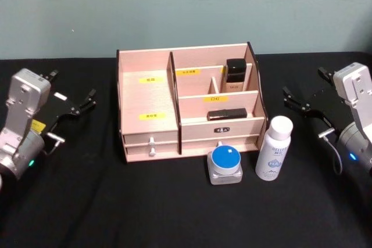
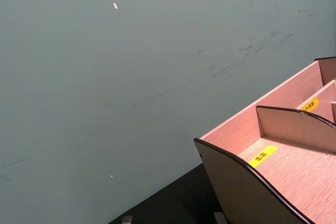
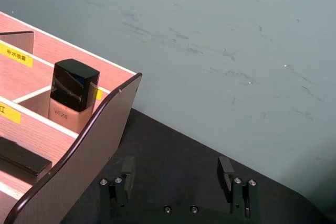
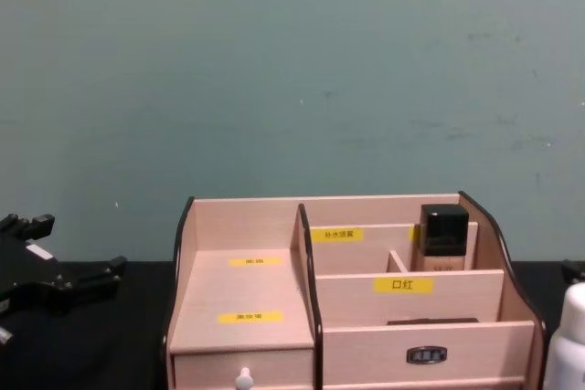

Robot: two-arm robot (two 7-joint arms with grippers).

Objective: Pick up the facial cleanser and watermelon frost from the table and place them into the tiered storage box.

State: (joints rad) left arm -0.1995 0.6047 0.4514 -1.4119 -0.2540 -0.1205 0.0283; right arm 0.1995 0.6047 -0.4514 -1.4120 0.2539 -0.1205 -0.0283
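Note:
The tiered storage box [image 1: 148, 94] stands mid-table, pale wood with dark edges and yellow labels; it also shows as the box [image 4: 242, 289], [image 2: 294, 177], [image 3: 84, 150]. In front of its right half stand a white bottle with a white cap [image 1: 274, 149], [image 4: 567, 335] and a squat clear jar with a blue lid [image 1: 225, 164]. I cannot tell which is the facial cleanser and which the watermelon frost. My left gripper [image 1: 81, 104], [image 2: 173, 219] hovers open left of the box. My right gripper [image 1: 297, 103], [image 3: 176, 169] hovers open right of the box, behind the white bottle.
A black-capped beige bottle [image 1: 235, 75], [image 3: 71, 95] stands in the box's back right compartment, and a flat black item [image 1: 226, 114] lies one tier lower. Two white-knobbed drawers [image 1: 151, 145] face me. Black cloth covers the table, with a teal wall behind.

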